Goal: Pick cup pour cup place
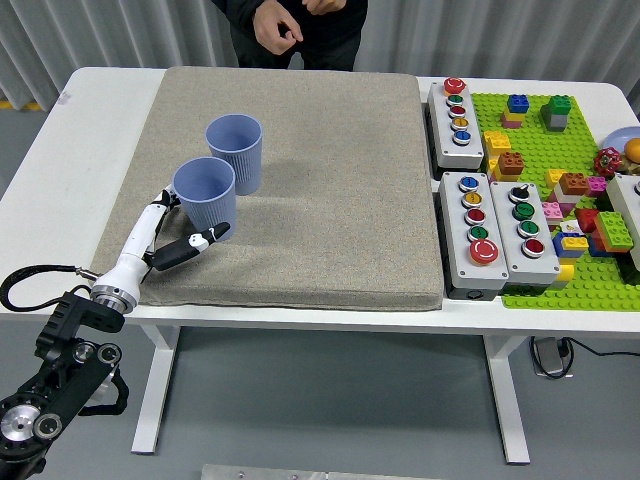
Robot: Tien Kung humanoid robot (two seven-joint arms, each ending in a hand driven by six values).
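Two ribbed blue cups stand upright on the grey mat point(330, 200). The nearer cup point(205, 190) is at the mat's left, and the farther cup point(236, 150) stands just behind it to the right, almost touching. My left hand point(197, 216) reaches in from the lower left and brackets the nearer cup's base. Its white fingers point(164, 203) lie at the cup's left side and the thumb point(208, 238) at its front. The hand is open and I cannot tell whether it touches the cup. The right arm is out of view.
A person stands at the far edge with both hands point(277, 25) held at the body. Two-row button boxes point(497, 235) and a smaller one point(456, 122) sit right of the mat. A green baseplate point(560, 170) with loose bricks lies at the far right.
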